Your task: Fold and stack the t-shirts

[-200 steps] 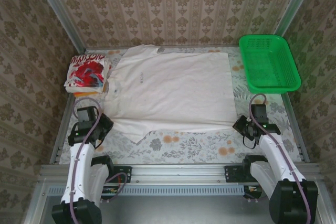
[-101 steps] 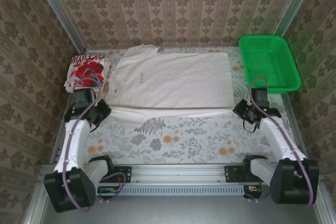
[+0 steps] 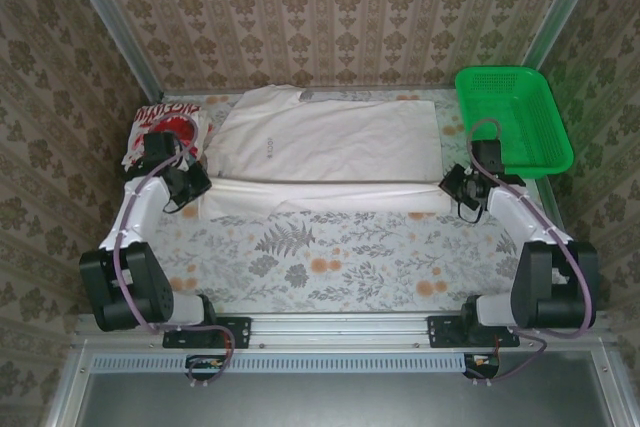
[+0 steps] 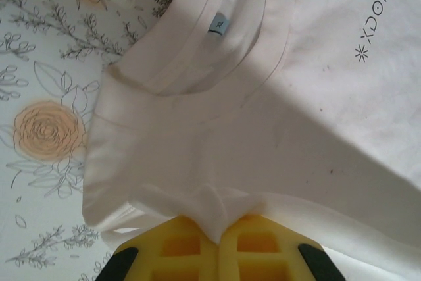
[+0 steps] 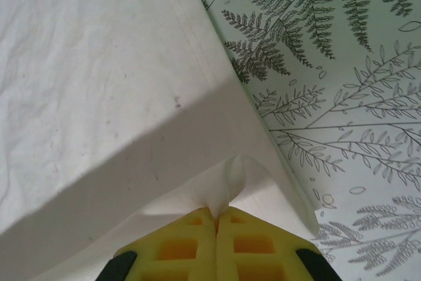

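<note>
Both claws have travelled up the frame in the last second: my left gripper (image 4: 217,228) and right gripper (image 5: 216,218) are each clamped on a pinch of the off-white t-shirt (image 3: 330,142), drawing its near edge over its body and baring more of the floral table (image 3: 330,257) below. I judge this first fold about halfway over. Beyond it, at the upper left, the red-printed t-shirt (image 3: 165,112) lies folded, ready to be stacked on.
</note>
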Tool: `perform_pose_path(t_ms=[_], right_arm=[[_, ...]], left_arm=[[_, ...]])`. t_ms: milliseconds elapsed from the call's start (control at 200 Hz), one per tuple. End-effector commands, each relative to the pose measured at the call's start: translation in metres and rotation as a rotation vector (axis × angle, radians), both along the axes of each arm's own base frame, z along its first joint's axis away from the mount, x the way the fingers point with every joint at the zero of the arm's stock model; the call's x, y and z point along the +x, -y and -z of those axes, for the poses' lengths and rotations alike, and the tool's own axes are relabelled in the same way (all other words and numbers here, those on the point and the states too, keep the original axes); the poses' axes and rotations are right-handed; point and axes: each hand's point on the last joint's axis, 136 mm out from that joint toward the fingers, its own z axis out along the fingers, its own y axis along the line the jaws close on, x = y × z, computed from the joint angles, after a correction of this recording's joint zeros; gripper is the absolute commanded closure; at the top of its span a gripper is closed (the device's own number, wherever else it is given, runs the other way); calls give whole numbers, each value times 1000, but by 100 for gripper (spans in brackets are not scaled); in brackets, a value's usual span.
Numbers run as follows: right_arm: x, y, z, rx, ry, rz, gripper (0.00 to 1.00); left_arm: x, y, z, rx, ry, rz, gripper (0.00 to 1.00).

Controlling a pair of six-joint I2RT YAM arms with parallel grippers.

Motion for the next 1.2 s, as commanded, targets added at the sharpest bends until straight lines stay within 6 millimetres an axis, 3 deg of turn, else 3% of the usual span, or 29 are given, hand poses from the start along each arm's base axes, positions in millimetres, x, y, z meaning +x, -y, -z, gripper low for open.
perform_pose_path(t_ms=[0,480,1195], right_arm=[[19,9,-4,-49,23,13,100],[54,11,13,-64,-12,7,100],[88,13,40,-75,-58,-16,100]], left_arm=[[15,-11,-8,54,38,3,100],[54,-9,3,75,22,33,100],[87,-14,30,104,-29,47,100]])
